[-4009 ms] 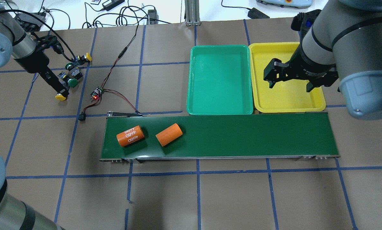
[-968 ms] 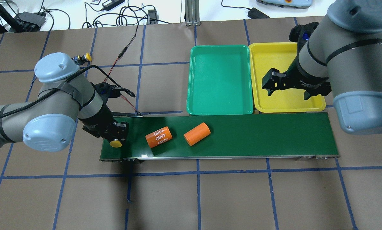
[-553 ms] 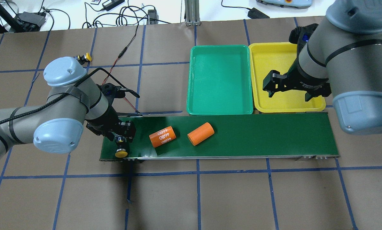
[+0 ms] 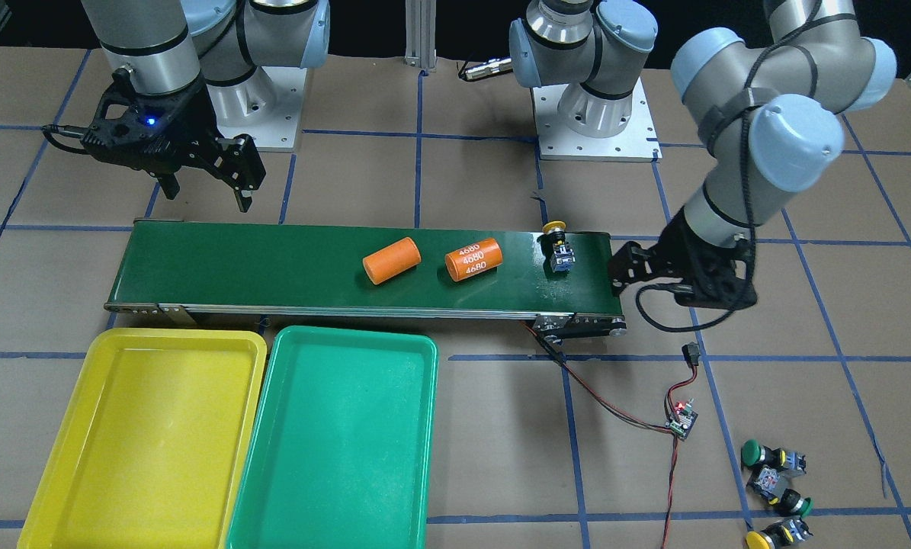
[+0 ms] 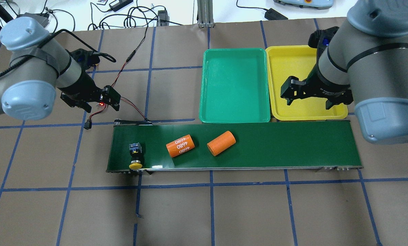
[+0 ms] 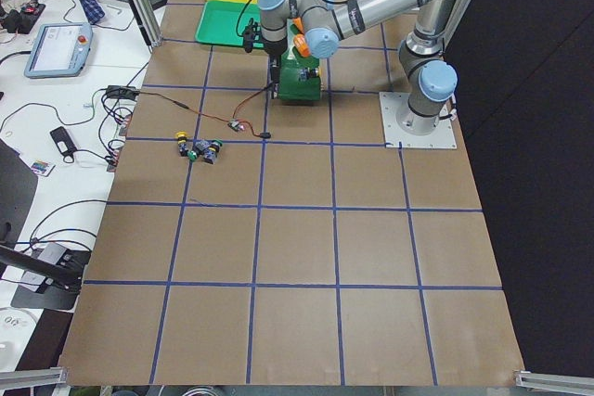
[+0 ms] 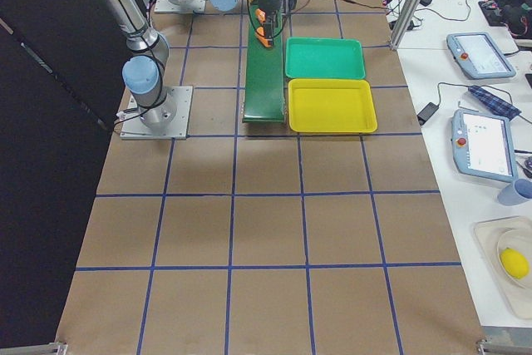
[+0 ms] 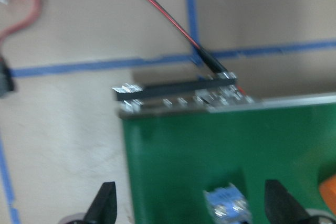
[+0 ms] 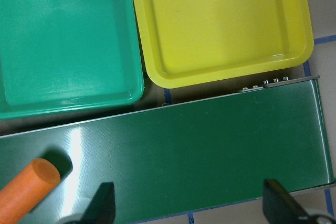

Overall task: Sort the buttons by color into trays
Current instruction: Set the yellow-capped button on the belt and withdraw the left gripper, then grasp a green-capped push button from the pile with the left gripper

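Now the yellow-capped black push-button [image 5: 135,159] lies at the 9 o'clock end of the dark green conveyor belt [image 5: 275,143]. Both the left gripper [image 5: 102,107] and the right gripper [image 5: 308,104] gape empty; the left should pinch its body squarely.

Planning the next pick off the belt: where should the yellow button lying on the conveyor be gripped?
Grip the yellow button by its black body, between mushroom cap and contact block, coming straight down. It lies on its side, cap pointing at the edge of the conveyor belt, so closing across its body probably holds best.
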### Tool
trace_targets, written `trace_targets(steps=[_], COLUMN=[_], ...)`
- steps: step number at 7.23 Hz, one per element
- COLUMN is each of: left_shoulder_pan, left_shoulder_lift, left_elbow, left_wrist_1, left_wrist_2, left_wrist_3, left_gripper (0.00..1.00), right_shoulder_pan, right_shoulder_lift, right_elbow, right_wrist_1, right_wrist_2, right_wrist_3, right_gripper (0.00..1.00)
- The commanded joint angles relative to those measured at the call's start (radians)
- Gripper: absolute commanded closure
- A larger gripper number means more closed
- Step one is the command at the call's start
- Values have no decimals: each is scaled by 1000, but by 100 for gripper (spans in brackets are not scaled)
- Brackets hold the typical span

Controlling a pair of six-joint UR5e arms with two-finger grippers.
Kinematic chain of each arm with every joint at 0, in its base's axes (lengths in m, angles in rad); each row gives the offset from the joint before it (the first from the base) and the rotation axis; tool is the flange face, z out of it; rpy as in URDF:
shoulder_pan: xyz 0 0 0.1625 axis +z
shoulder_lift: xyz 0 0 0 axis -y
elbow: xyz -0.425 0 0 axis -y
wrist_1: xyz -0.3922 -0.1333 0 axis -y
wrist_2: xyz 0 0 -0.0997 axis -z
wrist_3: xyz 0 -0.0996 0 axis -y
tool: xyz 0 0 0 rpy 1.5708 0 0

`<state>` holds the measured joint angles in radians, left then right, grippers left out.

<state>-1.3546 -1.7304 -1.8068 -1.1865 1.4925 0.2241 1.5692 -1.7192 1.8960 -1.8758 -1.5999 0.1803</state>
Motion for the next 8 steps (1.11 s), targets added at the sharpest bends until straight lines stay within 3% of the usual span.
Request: trace_targets(steps=[1, 5, 6, 8], left_shoulder_pan=[105, 199, 201, 200], left_shoulder_lift=[-203, -472, -503, -569], left_elbow=[230, 455, 480, 484], left_wrist_1=[-5, 2, 2, 14], left_wrist_2=[6, 35, 111, 100], left_wrist_3=[44, 581, 665, 732], left_gripper=[0, 0, 0, 0], right_shoulder_pan=[0, 0, 0, 0], right_shoulder_lift=[-2, 0, 0, 1], right_elbow=[0, 2, 2, 2], right_wrist_1=[1, 0, 1, 1], right_wrist_2=[1, 0, 0, 0], right_wrist_3=[-2, -4, -4, -4], right_gripper=[0, 0, 0, 0])
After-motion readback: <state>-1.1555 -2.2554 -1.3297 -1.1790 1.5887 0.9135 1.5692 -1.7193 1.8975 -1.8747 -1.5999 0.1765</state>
